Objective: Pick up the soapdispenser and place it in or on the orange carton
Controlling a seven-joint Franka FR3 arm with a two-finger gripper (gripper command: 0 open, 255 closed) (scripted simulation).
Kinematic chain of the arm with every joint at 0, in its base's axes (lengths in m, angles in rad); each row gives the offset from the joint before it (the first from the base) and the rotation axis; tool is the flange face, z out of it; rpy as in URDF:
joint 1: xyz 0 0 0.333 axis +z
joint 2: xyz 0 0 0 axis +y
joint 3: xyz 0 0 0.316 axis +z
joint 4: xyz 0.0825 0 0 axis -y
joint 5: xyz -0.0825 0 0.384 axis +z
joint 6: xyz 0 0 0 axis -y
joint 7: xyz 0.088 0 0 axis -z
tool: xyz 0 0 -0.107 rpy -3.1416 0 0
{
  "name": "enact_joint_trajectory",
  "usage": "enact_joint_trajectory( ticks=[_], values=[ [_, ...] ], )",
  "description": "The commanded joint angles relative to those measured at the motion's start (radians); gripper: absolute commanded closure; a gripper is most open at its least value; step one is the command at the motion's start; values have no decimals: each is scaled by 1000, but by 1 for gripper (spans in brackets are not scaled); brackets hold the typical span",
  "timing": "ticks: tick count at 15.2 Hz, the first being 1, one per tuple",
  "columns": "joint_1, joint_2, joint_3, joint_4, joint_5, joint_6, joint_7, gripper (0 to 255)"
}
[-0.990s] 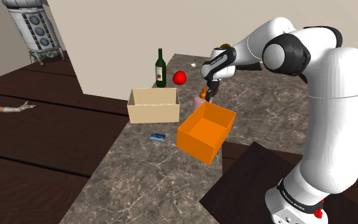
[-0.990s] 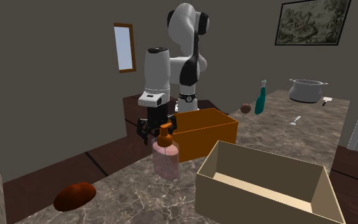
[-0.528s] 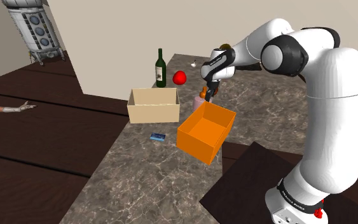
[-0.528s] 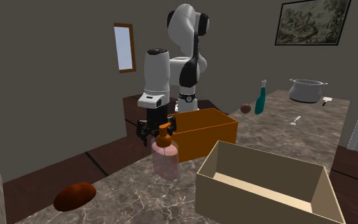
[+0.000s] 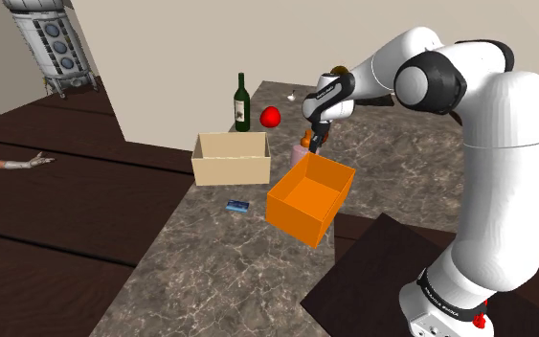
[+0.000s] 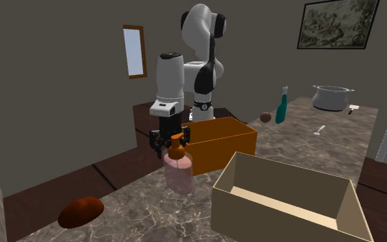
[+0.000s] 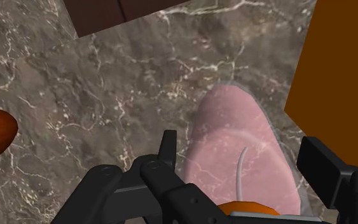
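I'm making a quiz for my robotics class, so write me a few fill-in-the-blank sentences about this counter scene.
1. The soap dispenser has an orange pump and a ____ body.
2. It stands on the counter, outside the carton, whose colour is ____.
3. The gripper is at the dispenser's pump with its fingers ____.
4. The teal spray bottle stands near a grey cooking ____.
Missing words: pink; orange; open; pot.

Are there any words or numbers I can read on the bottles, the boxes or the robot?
No text here can be read.
Small white marks on the dark band at the arm's base: too small to read.
Soap dispenser: no words show.
Orange carton: plain, no print.
Wine bottle: no words show.
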Motion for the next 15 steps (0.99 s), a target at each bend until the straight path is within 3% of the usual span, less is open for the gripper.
enact_joint_trajectory(
  ticks=[1, 15],
  values=[
    [2, 3, 3, -13, -1, -5, 0, 255],
    [17, -75, -14, 34, -29, -129, 19, 255]
  ],
)
